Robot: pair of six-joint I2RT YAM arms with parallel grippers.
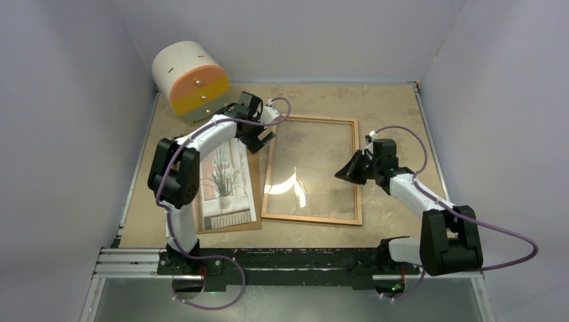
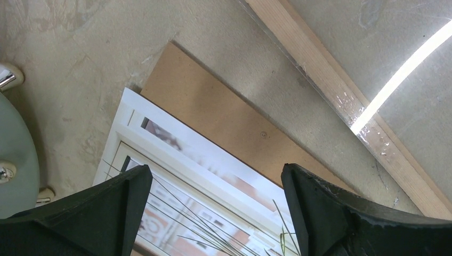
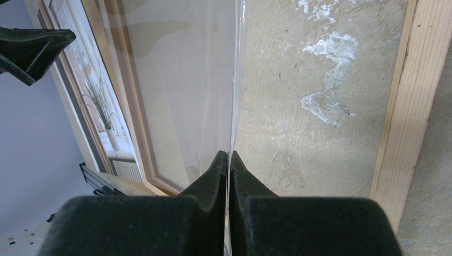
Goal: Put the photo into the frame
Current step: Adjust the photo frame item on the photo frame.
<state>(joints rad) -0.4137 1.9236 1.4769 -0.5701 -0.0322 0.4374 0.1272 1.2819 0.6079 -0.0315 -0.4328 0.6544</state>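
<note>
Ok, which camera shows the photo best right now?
Top external: most of the photo shows, on the brown board left of the frame. Left wrist catches one corner; right wrist only a narrow, slanted strip.

From high behind its near edge, we are looking down on the whole counter (image 1: pixel 389 100). At the left wrist we are looking closely past the left gripper (image 2: pixel 216 169) onto the photo (image 2: pixel 186 160). At the right wrist we are looking along the glass pane (image 3: pixel 181 80) over the frame (image 3: pixel 397 106). All three views are sharing photo and frame.
</note>
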